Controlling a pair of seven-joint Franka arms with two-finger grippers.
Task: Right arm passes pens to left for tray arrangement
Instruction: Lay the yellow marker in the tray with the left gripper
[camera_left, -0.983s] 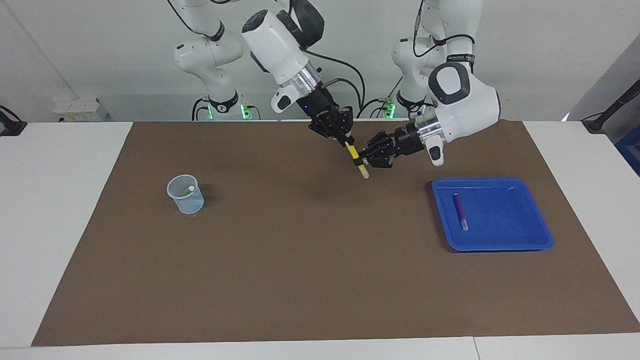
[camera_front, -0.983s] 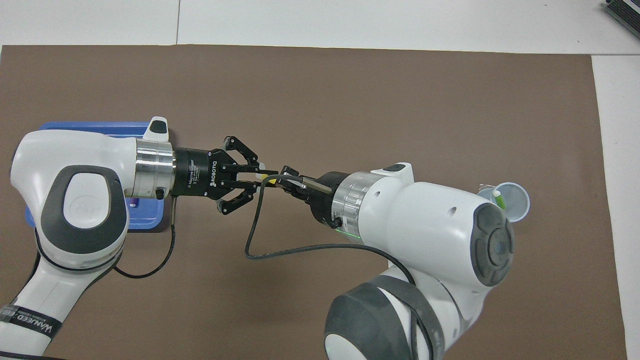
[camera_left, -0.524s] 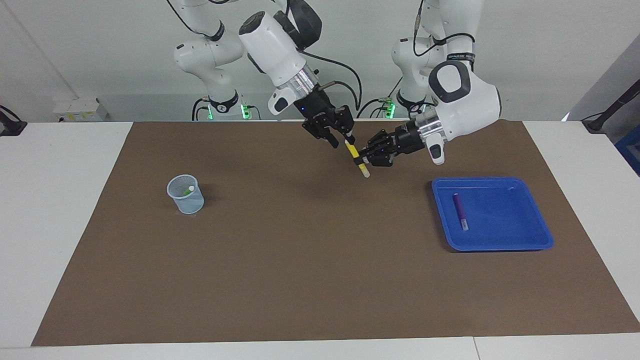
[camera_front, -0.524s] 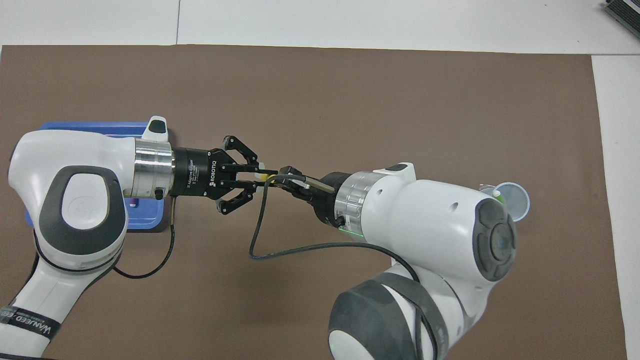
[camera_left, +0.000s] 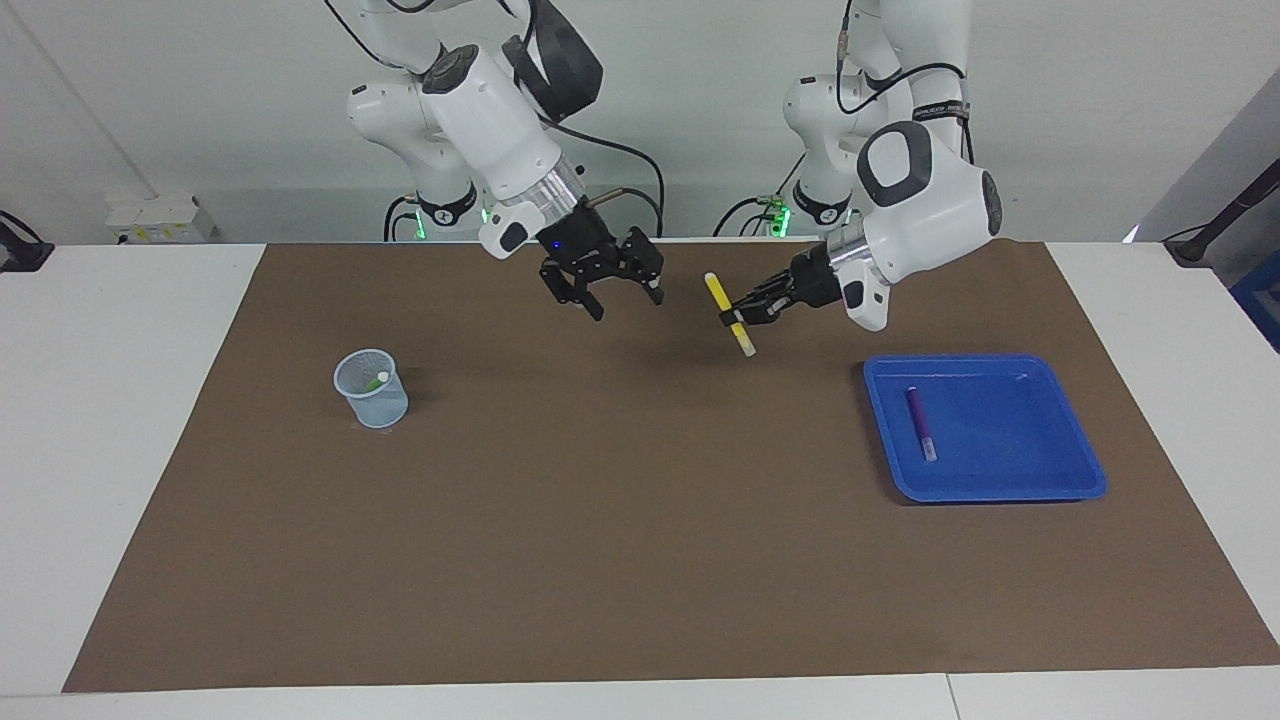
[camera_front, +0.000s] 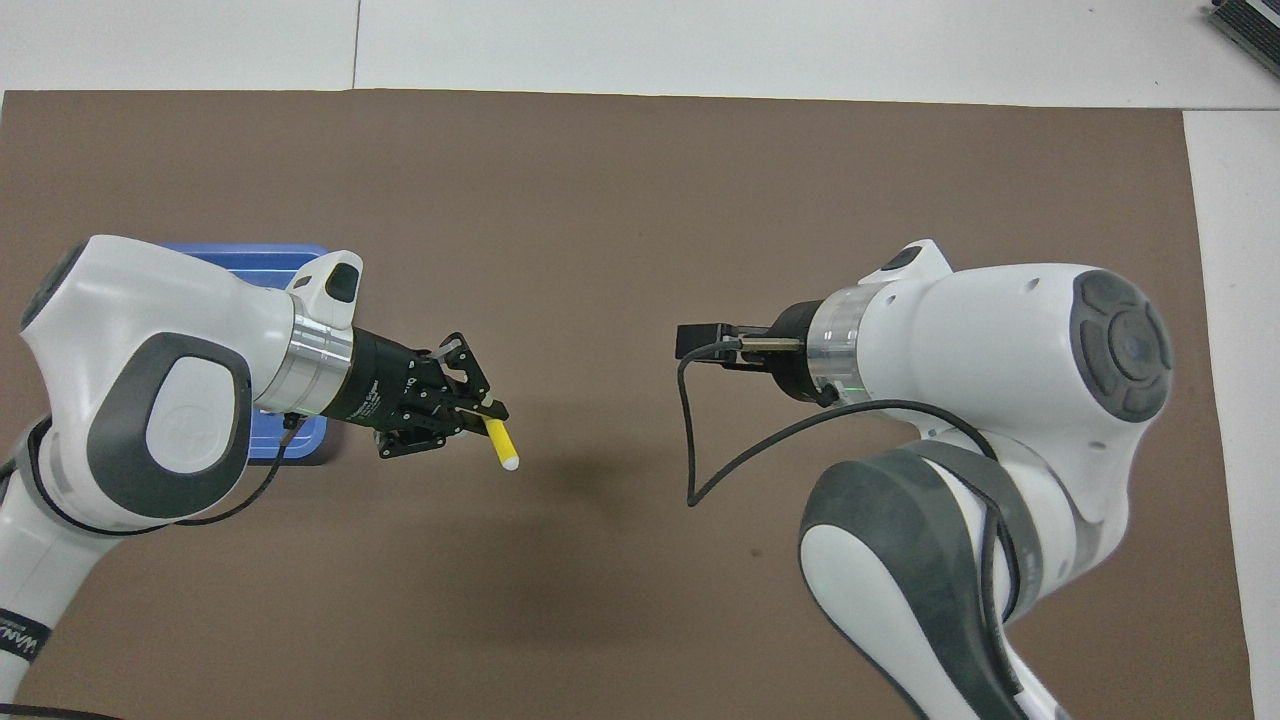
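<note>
Held yellow pen (camera_left: 729, 315) clamped in left gripper (camera_left: 741, 314) over brown mat (camera_left: 600, 520) nr blue tray (camera_left: 1060, 400) w/ purple pen (camera_left: 920, 422); right gripper (camera_left: 620, 292) spread apart, empty, w/ mesh cup (camera_left: 372, 390) well apart.

- Brown mat (camera_left: 600, 520): matt, paper-like sheet.
- Tray (camera_left: 1040, 480): glossy blue plastic.
- Mesh cup (camera_left: 372, 390): translucent plastic.
- Arm shells: smooth glossy white plastic; wrist rings polished metal.

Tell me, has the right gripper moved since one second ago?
Yes. The right gripper has let go of the yellow pen and drawn back toward the mesh cup, jaws open.
</note>
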